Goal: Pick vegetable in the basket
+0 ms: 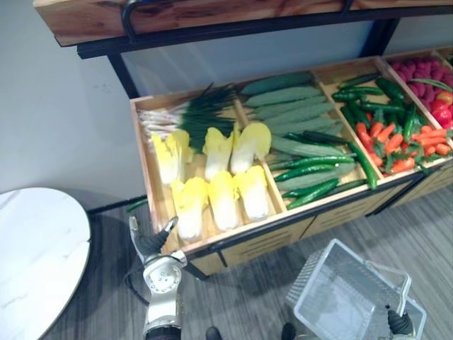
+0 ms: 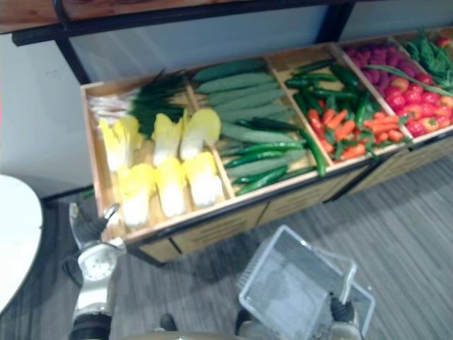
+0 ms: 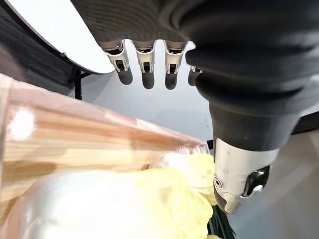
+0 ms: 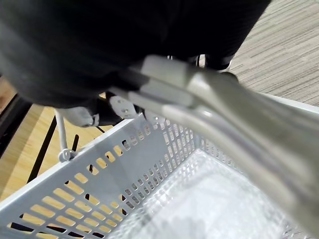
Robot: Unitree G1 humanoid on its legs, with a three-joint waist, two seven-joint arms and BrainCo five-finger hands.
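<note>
Wooden crate (image 1: 145,159), far. Grey plastic basket (image 1: 315,280), near right, its handle clamped in my right hand (image 1: 400,324). Napa cabbages (image 1: 223,198) lie in the crate's left compartment. My left hand (image 1: 150,242), fingers straight and apart, is at the crate's near-left corner.

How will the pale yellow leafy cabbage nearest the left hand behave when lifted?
Probably bulky for the left hand: the pale yellow leafy cabbage looks only slightly narrower than the open fingers' spread. Its loose crinkled leaf end may flex or tear, so grip the firmer white base. Long and rounded, it could roll in the grey plastic basket.
</note>
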